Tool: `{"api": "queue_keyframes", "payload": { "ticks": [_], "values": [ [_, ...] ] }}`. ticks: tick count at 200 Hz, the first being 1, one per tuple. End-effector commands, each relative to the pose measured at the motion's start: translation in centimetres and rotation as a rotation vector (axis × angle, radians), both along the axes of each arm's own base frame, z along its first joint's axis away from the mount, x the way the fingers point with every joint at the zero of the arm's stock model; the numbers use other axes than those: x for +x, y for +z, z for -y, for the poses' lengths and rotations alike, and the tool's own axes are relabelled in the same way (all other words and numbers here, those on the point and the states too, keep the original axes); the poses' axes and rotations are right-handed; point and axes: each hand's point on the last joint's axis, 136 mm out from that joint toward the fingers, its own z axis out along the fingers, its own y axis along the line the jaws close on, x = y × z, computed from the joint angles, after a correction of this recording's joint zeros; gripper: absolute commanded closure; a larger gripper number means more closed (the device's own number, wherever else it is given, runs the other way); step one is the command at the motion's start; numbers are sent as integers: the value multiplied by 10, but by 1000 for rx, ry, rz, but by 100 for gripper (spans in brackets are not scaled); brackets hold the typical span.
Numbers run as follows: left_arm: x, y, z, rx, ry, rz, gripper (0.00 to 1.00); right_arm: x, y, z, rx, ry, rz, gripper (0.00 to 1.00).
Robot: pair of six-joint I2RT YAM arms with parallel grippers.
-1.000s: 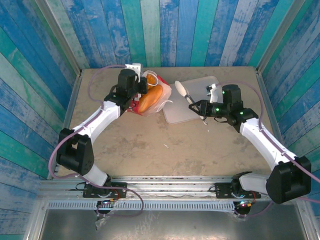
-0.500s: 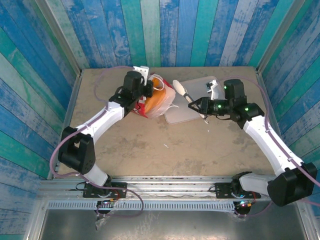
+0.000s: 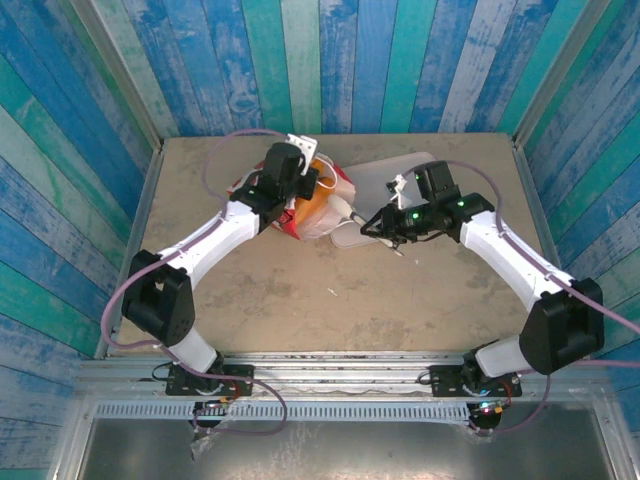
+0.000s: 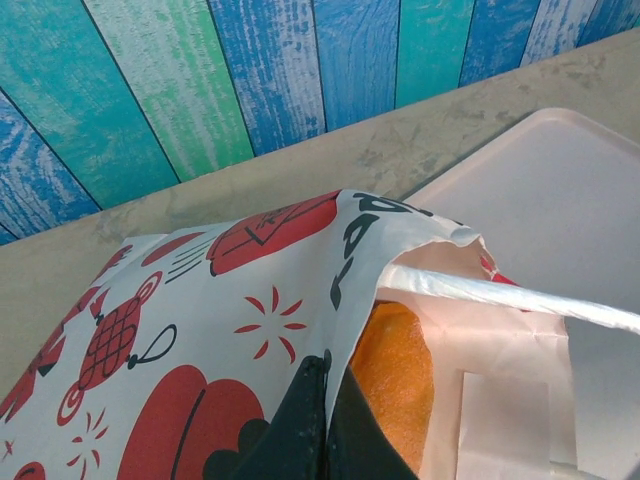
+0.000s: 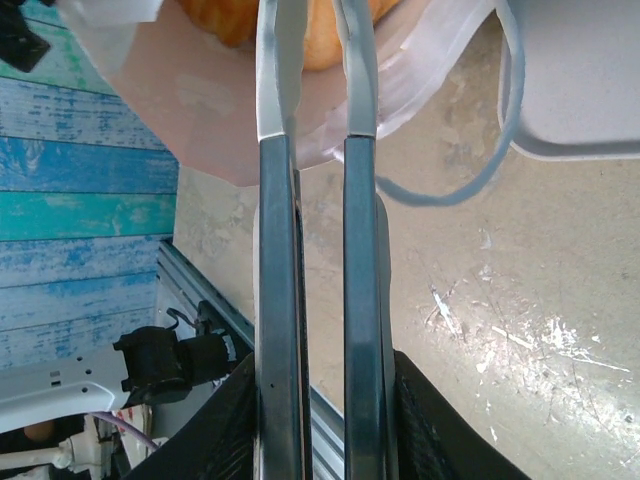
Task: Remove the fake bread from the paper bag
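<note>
Left gripper [image 4: 325, 405] is clamped tight on the rim of the paper bag [image 4: 200, 320]. The bag is tipped with its mouth toward the white tray [image 4: 560, 200], just beside it. The orange fake bread [image 4: 395, 370] sits inside the mouth. Right gripper [image 5: 325, 400] is squeezing the metal tongs [image 5: 315, 250], and their arms reach into the bag opening over the bread.

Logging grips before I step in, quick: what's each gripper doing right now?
Left gripper: closed, pinching the edge of the paper bag.
Right gripper: closed on the metal tongs.
</note>
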Motion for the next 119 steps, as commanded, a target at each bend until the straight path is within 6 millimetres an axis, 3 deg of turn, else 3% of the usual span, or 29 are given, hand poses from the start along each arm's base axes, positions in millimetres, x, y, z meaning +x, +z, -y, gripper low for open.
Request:
{"api": "queue_keyframes", "payload": {
  "ticks": [1, 68, 119],
  "values": [
    [5, 7, 5, 48, -6, 34, 100, 5, 8, -10, 48, 22, 2, 67],
    [-1, -1, 12, 113, -14, 48, 100, 21, -13, -17, 34, 22, -61, 62],
    [-5, -5, 16, 117, -20, 60, 100, 27, -24, -14, 19, 10, -98, 53]
  ]
}}
